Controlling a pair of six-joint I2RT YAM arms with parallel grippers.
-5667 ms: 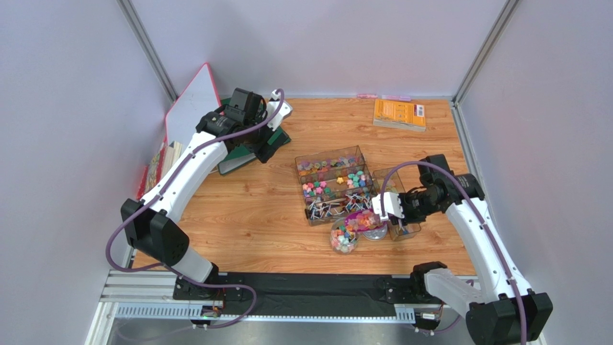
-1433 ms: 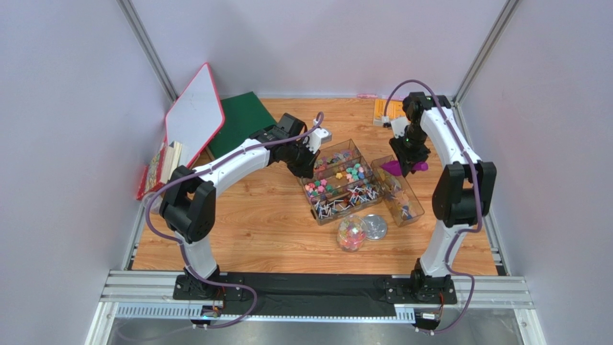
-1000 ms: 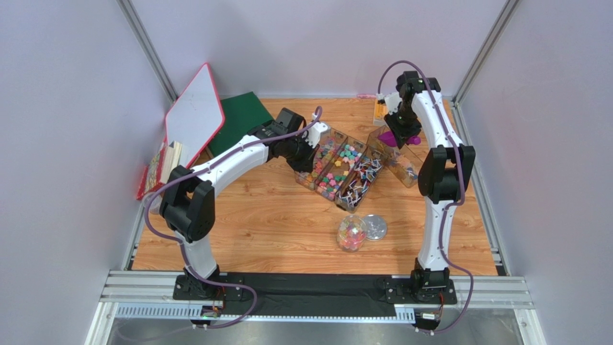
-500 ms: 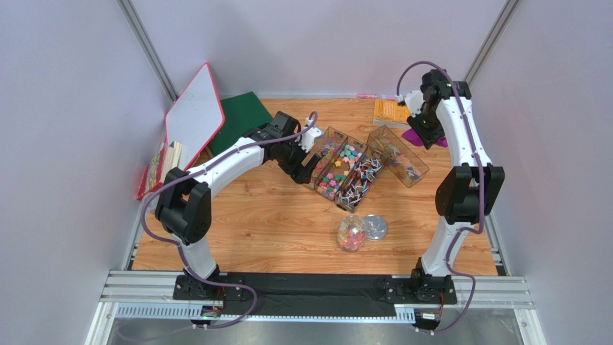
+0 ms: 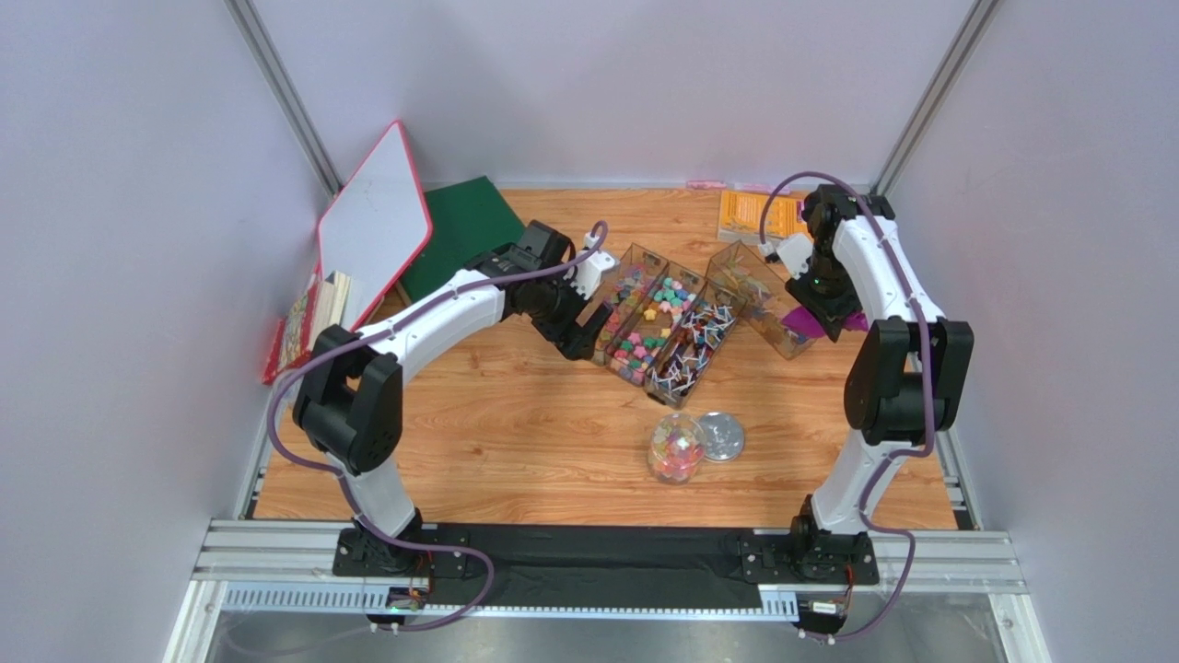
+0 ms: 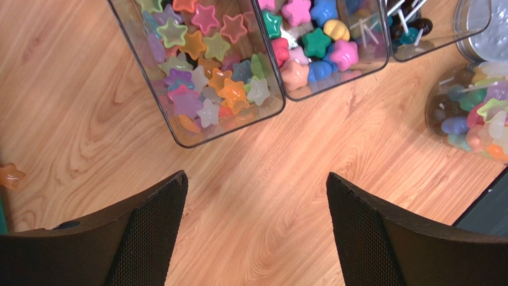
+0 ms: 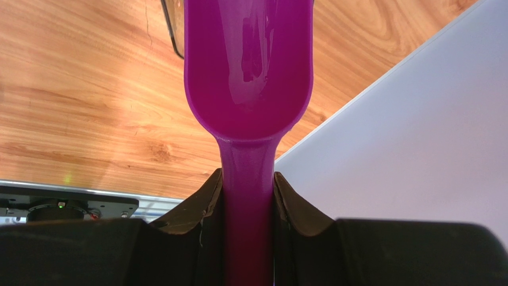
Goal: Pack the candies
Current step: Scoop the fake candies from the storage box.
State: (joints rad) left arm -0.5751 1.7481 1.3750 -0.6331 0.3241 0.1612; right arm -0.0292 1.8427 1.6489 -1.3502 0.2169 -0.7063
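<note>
The candies (image 5: 662, 329) fill a clear three-part tray (image 5: 613, 350) set slantwise mid-table: star sweets (image 6: 203, 89), chunkier ones (image 6: 310, 47) and stick sweets. More candies fill a small clear jar (image 5: 674, 449), which also shows in the left wrist view (image 6: 477, 113). My left gripper (image 5: 581, 332) is open and empty over bare wood just left of the tray (image 6: 256, 175). My right gripper (image 5: 819, 311) is shut on the handle of the empty purple scoop (image 7: 249, 71), beside a second clear tray (image 5: 759, 297) near the right wall.
The jar's lid (image 5: 720, 435) lies beside the jar. An orange book (image 5: 759, 214) lies at the back right. A green mat (image 5: 464, 228) and a whiteboard (image 5: 377, 207) are at the back left. One loose orange star (image 6: 9, 176) lies on the wood. The white wall (image 7: 417, 119) is close to the scoop.
My right arm has brought the scoop from the jar to the right side of the second tray. My left gripper has come from the back left to the tray's left edge and is open.
</note>
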